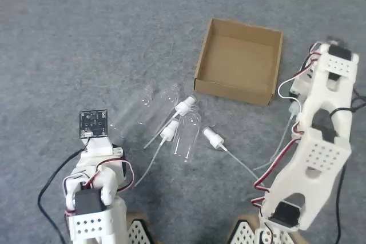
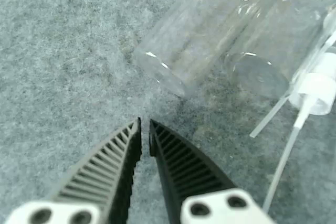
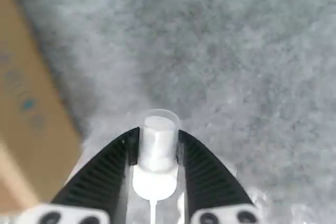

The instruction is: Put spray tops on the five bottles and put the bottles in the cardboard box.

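Observation:
Three clear bottles [image 1: 134, 107] [image 1: 163, 102] [image 1: 187, 134] lie on the grey mat, with three loose white spray tops [image 1: 186, 106] [image 1: 170, 130] [image 1: 213, 137] among them, their thin tubes trailing. In the left wrist view my left gripper [image 2: 145, 125] is shut with nothing in it, a short way from the nearest bottle's [image 2: 191, 43] base; a second bottle [image 2: 273, 35] and a spray top [image 2: 315, 90] lie beside it. My right gripper [image 3: 157, 139] is shut on a white spray top [image 3: 157, 127], just beside the cardboard box [image 3: 23, 103]. The box [image 1: 233, 91] stands open and empty.
The right arm [image 1: 320, 141] stretches along the mat's right side up to the box's right wall. The left arm's camera board [image 1: 93, 123] sits left of the bottles. Bare mat lies at the far left and behind the box.

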Controlling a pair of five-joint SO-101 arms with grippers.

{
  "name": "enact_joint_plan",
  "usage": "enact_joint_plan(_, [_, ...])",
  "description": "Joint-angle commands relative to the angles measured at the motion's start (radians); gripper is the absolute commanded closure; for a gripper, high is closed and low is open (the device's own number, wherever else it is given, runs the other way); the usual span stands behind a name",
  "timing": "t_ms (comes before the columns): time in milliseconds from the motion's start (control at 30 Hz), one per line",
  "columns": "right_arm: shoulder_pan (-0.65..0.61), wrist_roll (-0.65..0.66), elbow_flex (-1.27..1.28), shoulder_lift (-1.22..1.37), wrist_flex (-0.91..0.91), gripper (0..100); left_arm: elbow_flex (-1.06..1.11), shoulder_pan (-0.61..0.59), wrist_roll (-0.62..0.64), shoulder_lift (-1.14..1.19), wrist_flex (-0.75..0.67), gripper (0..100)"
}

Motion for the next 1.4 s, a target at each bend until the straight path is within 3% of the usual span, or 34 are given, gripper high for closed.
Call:
enact_joint_plan(0, [-0.071,0.005,-0.012,-0.188,0.073,98.9,-0.010,0.000,-0.008,-0.020,0.003,98])
enact_joint_plan(367, [-0.337,-0.034,-0.003,-0.469,0.240,99.0,-0.010,-0.003,-0.008,-0.020,0.003,98])
enact_joint_plan(533, [-0.467,-0.035,0.141,-0.627,0.226,99.3,-0.010,-0.003,-0.008,-0.020,0.003,98])
enact_joint_plan(767, [-0.682,-0.034,0.503,-0.834,-0.091,99.3,-0.010,-0.003,-0.008,-0.020,0.003,98])
enact_joint_plan(1000, [-0.921,-0.123,0.532,-0.766,-0.331,99.3,-0.010,-0.003,-0.008,-0.020,0.003,98])
enact_joint_plan(1367, [-0.974,-0.493,0.532,-0.515,-0.469,99.1,-0.010,-0.002,-0.008,-0.020,0.003,98])
